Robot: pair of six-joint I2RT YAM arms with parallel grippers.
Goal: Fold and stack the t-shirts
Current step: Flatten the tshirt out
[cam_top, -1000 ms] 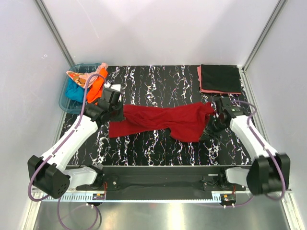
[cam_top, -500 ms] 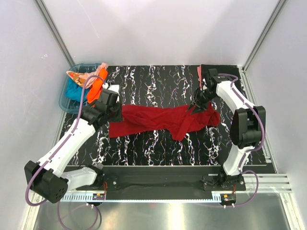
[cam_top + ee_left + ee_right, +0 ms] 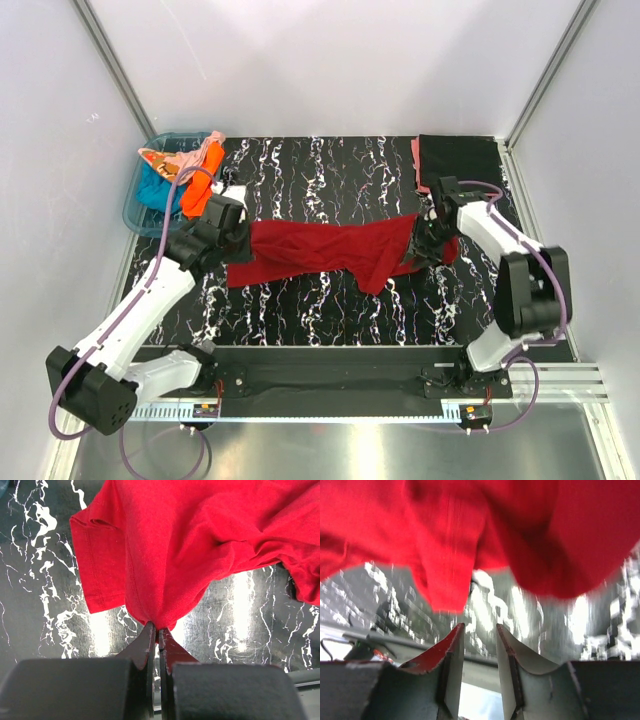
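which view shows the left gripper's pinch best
Left wrist: the left gripper is shut on a fold of the dark red t-shirt, close up. Top external shows it small, fingers unclear; right wrist shows only blurred cloth.

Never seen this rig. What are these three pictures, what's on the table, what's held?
Two robot arms, bolted at the near edge, each end in a two-finger gripper. The wide picture looks down from above and behind them; the other two come from cameras on each wrist. A dark red t-shirt lies stretched across the black marbled table. The left gripper is shut on its edge. The right gripper stands open, holding nothing, with red cloth just ahead. Far right: a folded black t-shirt on a salmon pink one. Far left: a blue tub with unfolded shirts.
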